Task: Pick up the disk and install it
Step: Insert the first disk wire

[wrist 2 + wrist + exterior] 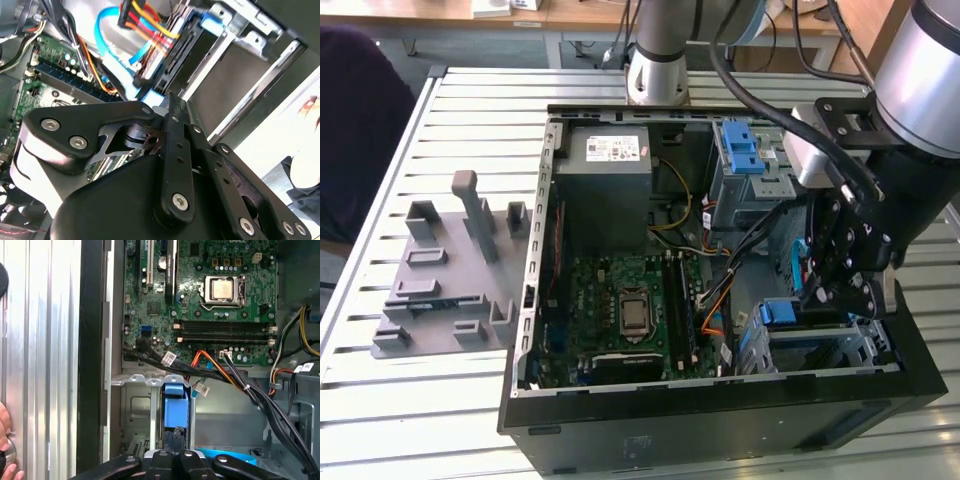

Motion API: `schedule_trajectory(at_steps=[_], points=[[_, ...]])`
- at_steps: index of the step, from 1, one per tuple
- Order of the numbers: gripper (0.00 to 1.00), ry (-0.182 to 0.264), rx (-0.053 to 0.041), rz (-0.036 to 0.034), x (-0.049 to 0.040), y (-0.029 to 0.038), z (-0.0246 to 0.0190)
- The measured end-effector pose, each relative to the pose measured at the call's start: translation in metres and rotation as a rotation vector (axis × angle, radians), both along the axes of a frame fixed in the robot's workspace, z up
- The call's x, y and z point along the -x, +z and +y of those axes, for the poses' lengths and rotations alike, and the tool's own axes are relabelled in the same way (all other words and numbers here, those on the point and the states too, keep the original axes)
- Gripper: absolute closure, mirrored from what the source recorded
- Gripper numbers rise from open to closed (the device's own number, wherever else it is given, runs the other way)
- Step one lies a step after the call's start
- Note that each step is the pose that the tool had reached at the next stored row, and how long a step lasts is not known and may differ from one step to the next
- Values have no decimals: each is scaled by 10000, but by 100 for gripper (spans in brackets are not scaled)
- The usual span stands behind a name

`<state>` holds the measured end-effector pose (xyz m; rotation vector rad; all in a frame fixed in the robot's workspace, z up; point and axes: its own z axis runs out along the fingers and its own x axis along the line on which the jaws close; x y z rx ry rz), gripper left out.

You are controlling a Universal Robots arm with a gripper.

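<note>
Gripper (835, 290) sits low inside the open computer case (720, 420), at the drive cage (820, 345) on the exterior view's right. In the second wrist view the fingers (172, 117) are drawn together on a thin edge; whether they actually clamp something, I cannot tell.

The disk (176, 410), blue-railed, stands on edge in the cage slot directly beyond the gripper in the first wrist view, apparently part-seated.

Judged step: install phase, drive entering or settled in its bay. Finishing calls for a straight push along the rails, no tilt.

Around: motherboard (625, 310) beside the cage, power supply (605, 165) at the far end, blue latch (742, 150) on the upper cage. Cable bundle (240, 380) crosses just beside the slot and could snag the fingers. Grey fixture (445, 270) lies on the table (380, 400), well apart.
</note>
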<state>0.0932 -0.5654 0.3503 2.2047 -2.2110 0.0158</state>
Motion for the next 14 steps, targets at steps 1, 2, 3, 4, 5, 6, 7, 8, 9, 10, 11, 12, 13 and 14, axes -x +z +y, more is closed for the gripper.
schedule_trajectory(at_steps=[1,2,3,4,5,6,7,8,9,10,11,12,13,14], points=[[89,-2,1,0,-14,0,0],[89,-11,0,0,-21,0,1],[89,-20,0,0,-27,2,1],[89,-23,1,0,-30,7,0],[89,-23,1,0,-33,18,1],[89,-23,1,0,-36,30,2],[89,-23,1,0,-41,38,4],[89,-23,-3,-1,-48,39,8],[89,-23,-4,-1,-65,38,13],[89,-23,-2,-1,-84,40,17],[89,-24,-1,-1,-104,40,21],[89,-24,1,-1,-121,41,26],[89,-25,1,-1,-134,41,28],[89,-24,-1,-1,-143,40,30]])
